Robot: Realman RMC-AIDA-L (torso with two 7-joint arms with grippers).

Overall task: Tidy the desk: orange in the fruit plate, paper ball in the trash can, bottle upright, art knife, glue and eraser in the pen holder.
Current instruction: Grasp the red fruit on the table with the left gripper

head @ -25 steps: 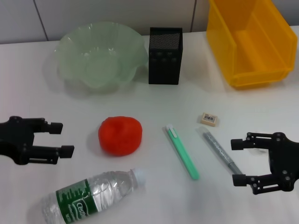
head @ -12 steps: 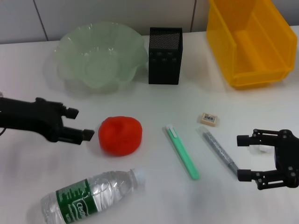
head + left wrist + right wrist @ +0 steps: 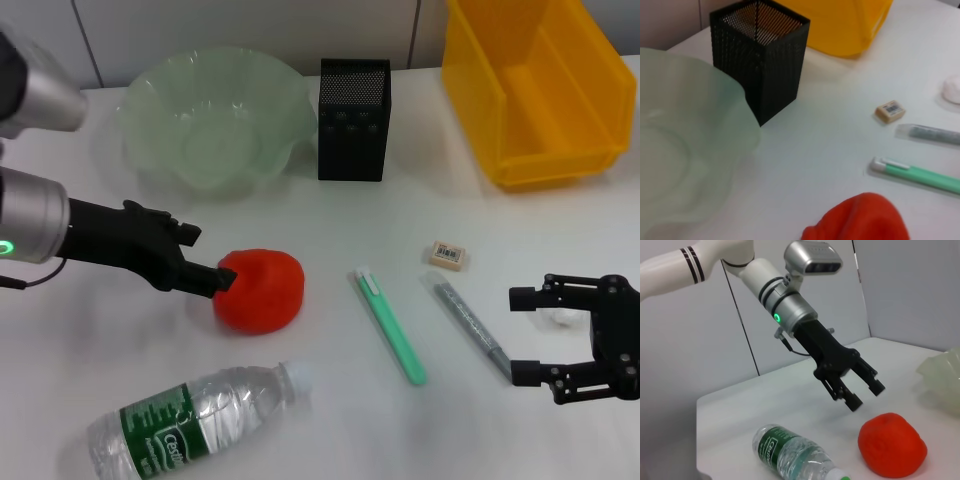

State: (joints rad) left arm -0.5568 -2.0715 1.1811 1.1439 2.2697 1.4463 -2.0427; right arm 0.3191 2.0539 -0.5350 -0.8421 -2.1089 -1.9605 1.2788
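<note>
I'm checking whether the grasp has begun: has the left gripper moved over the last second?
Yes. The left gripper, open, has travelled across the table toward the orange, which has stayed put, and now hangs just beside it.

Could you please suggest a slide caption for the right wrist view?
Left claw, open, hovers above the orange beside the fallen bottle.

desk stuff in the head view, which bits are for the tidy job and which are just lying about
For the job:
orange
fruit plate
trash can
bottle, lying on its side
eraser
pen holder
green art knife
grey glue pen
white paper ball

Just lying about:
nothing that shows
</note>
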